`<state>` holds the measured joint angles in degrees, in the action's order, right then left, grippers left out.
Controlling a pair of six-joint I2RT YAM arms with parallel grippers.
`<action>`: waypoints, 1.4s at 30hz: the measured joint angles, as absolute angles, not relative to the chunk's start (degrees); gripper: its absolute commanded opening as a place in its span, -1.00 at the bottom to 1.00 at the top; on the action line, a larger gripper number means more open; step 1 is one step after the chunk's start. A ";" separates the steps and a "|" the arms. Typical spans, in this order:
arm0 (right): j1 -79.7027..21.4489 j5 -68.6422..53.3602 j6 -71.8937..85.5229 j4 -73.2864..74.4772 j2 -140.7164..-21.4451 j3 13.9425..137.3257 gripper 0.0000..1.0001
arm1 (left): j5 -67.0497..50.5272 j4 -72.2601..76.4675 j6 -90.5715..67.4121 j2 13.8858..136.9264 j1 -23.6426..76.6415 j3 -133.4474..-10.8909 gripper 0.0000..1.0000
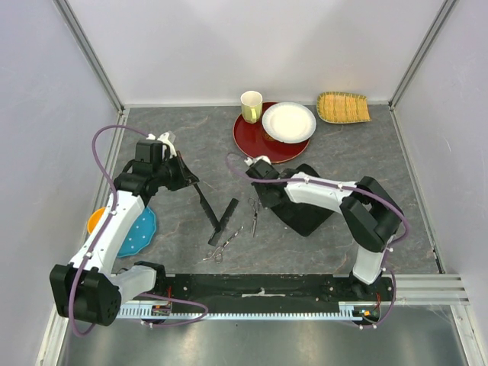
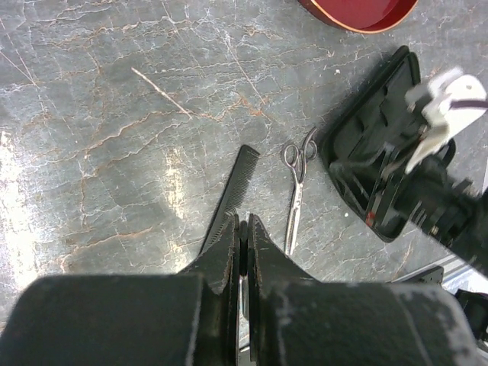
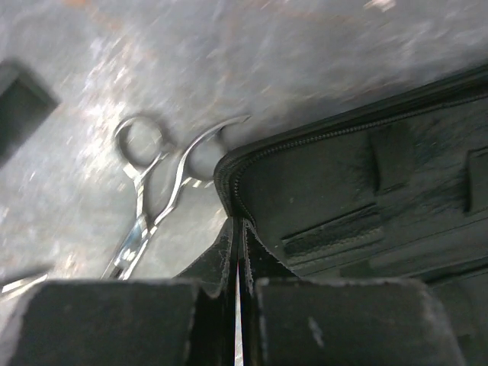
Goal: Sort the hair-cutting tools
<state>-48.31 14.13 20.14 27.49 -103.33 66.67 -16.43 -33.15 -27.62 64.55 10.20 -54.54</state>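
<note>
My left gripper (image 1: pixel 189 181) (image 2: pixel 244 219) is shut on one end of the long flat black comb (image 1: pixel 207 207) (image 2: pixel 238 177), which sticks out beyond the fingertips. The thicker black comb-like tool (image 1: pixel 226 219) lies on the table just right of it. One pair of silver scissors (image 1: pixel 254 216) (image 2: pixel 296 183) (image 3: pixel 145 191) lies beside the open black case (image 1: pixel 309 217) (image 2: pixel 374 160) (image 3: pixel 358 191). A second pair of scissors (image 1: pixel 221 248) lies nearer the front. My right gripper (image 1: pixel 256 198) (image 3: pixel 238 223) is shut, and its tips pinch the case's zip rim at the left corner.
At the back stand a red plate (image 1: pixel 255 141) (image 2: pixel 358 15), a white plate (image 1: pixel 288 122), a yellow cup (image 1: pixel 251 105) and a yellow woven basket (image 1: pixel 343 107). A blue plate (image 1: pixel 137 232) and an orange item (image 1: pixel 94 221) lie under my left arm.
</note>
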 measured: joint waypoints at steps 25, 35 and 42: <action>-17.91 24.45 29.78 36.82 -88.05 66.76 0.18 | -23.42 -31.64 -27.27 63.94 10.09 -54.83 -0.95; -8.23 24.34 30.13 38.48 -98.30 65.04 -0.21 | -27.18 -29.80 -27.31 65.08 10.07 -54.81 -0.96; -8.10 21.67 31.53 38.09 -98.24 60.58 -0.41 | -29.74 -28.67 -27.33 65.12 10.09 -54.78 -0.95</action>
